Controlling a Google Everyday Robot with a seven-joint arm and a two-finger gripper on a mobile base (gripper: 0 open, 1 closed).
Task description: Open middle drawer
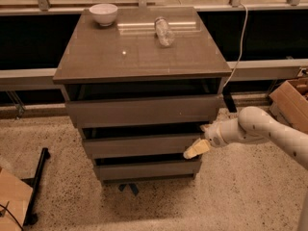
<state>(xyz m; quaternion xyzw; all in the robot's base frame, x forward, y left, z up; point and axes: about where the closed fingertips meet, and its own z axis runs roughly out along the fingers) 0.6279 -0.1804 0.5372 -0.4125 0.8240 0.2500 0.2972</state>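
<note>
The middle drawer [142, 146] is the medium-height grey-brown front in the cabinet [139, 47], between the taller top drawer [144, 110] and the small bottom drawer [147, 169]. A dark gap shows above its front. My gripper [196, 148], on a white arm [255, 129] reaching in from the right, sits at the right end of the middle drawer's front, with its yellowish tip against the front's lower right corner.
A white bowl [103, 13] and a clear bottle lying on its side [164, 31] rest on the cabinet top. A cardboard box [291, 100] stands on the floor at right. A black stand foot [36, 186] lies at lower left. A white cable [238, 47] hangs behind the cabinet.
</note>
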